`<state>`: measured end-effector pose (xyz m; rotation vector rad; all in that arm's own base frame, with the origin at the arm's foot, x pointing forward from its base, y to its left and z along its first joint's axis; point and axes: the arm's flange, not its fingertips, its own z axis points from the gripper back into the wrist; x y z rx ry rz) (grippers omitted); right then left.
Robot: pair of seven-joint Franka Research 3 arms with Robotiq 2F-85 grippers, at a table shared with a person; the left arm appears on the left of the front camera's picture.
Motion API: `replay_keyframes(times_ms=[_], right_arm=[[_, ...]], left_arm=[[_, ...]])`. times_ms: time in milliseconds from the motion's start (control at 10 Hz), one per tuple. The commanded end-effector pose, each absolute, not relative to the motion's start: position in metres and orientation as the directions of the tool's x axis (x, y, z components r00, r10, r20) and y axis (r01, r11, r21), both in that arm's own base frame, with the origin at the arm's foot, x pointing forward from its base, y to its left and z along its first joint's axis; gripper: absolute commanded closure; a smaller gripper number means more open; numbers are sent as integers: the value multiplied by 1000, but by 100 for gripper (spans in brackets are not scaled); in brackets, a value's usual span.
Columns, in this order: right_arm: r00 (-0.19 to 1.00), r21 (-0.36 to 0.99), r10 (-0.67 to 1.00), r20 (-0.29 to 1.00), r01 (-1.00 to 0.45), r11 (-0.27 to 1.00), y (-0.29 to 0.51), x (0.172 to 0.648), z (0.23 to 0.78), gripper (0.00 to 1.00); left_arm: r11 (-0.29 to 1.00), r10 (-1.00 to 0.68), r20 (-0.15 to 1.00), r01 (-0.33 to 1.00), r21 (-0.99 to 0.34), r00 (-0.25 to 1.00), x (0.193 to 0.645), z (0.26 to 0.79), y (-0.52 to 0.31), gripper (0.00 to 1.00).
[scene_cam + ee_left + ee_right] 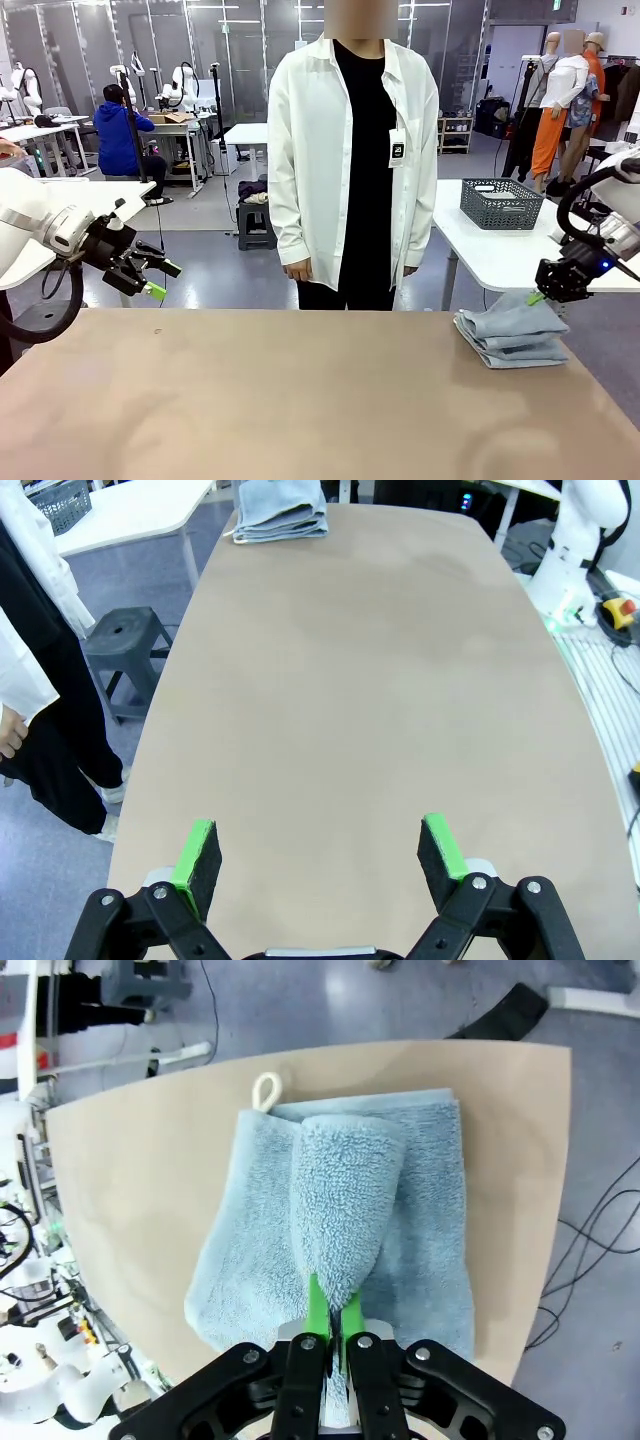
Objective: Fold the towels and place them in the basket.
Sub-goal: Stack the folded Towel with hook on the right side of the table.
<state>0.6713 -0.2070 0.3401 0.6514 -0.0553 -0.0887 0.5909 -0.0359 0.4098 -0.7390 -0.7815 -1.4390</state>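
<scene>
Towels (512, 330) lie in a folded pile at the far right corner of my table (300, 400), close to the edge on the person's side. In the right wrist view I see the towels (420, 1210) as pale blue terry cloth, with a small white loop (266, 1090) sticking out at one corner onto the bare tabletop. My right gripper (545, 290) hangs just above this pile. Its fingers (318, 1305) are pressed together, and between the green pads they pinch a fold of the top towel, which is pulled up into a narrow ridge running away from the camera. The lower layers stay flat on the table under it.

My left gripper (155, 280) is at the left side of the table, held above the surface near the far edge, well apart from the towels. In the left wrist view its fingers (200, 855) are spread wide, with nothing between them, and they point along the length of the table toward the pile of towels (280, 510) at the other end.

The basket (500, 203), dark grey with mesh sides, stands on a white table (480, 250) behind my table, to the right of the person (350, 150). The person stands at the far side in a white shirt, arms hanging down, hands not touching anything.
</scene>
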Motion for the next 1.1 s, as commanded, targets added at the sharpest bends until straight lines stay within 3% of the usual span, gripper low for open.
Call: replay_keyframes(times_ms=[0, 200, 300, 400, 500, 600, 700, 800, 900, 1000], right_arm=[[995, 620, -104, -2, 83, 780, -211, 683, 333, 95], [991, 596, -129, -32, 123, 794, -214, 684, 327, 95], [991, 593, -129, -37, 126, 795, -213, 683, 325, 77], [991, 591, -128, -36, 125, 797, -212, 683, 325, 75], [991, 585, -129, -33, 124, 801, -212, 681, 327, 57], [990, 574, -134, -34, 129, 808, -212, 679, 331, 56], [987, 534, -151, -51, 155, 831, -214, 675, 337, 37], [985, 503, -161, -61, 170, 847, -216, 671, 343, 36], [982, 466, -180, -60, 187, 865, -220, 667, 351, 18], [979, 428, -199, -52, 202, 881, -224, 661, 363, 16]], left_arm=[[7, -562, 827, 1000, 28, -19, 589, 411, -36, 0], [7, -562, 827, 1000, 28, -19, 589, 411, -36, 0], [7, -562, 827, 1000, 28, -19, 589, 411, -36, 0], [7, -562, 827, 1000, 28, -19, 589, 411, -36, 0], [7, -562, 827, 1000, 28, -19, 589, 411, -36, 0], [7, -562, 827, 1000, 28, -19, 589, 411, -36, 0], [7, -562, 827, 1000, 28, -19, 589, 411, -36, 0], [7, -562, 827, 1000, 28, -19, 589, 411, -36, 0], [7, -562, 827, 1000, 28, -19, 589, 411, -36, 0], [7, -562, 827, 1000, 28, -19, 589, 411, -36, 0]])
